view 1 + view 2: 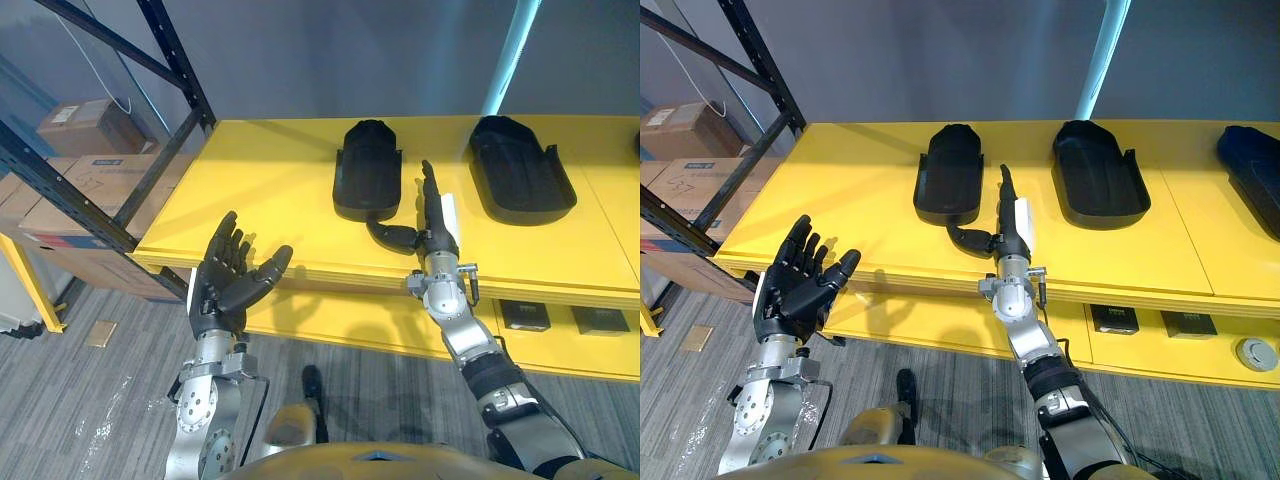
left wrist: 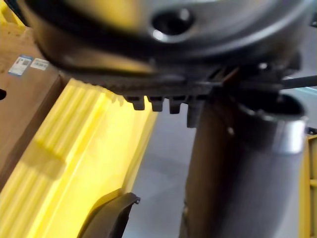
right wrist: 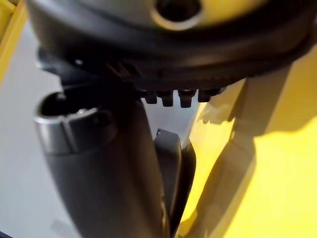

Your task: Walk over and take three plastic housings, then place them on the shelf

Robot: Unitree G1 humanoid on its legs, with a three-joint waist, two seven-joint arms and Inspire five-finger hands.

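Three black plastic housings lie on the yellow shelf (image 1: 260, 190): one at centre (image 1: 368, 168), one to its right (image 1: 520, 165) and one at the far right edge (image 1: 1255, 160). My right hand (image 1: 432, 225) hovers above the shelf just right of the centre housing. It is open, its fingers straight and pointing away, and its thumb reaches towards the housing's near end. The right wrist view shows that housing's edge (image 3: 171, 168) close past the thumb. My left hand (image 1: 230, 280) hovers open, palm facing right, in front of the shelf's front edge and holds nothing.
Black rack uprights (image 1: 170, 60) stand at the left, with cardboard boxes (image 1: 85, 180) behind them. The lower yellow shelf holds small black boxes (image 1: 525, 315) and a round white object (image 1: 1257, 353). A pale blue pole (image 1: 510, 50) rises behind the shelf.
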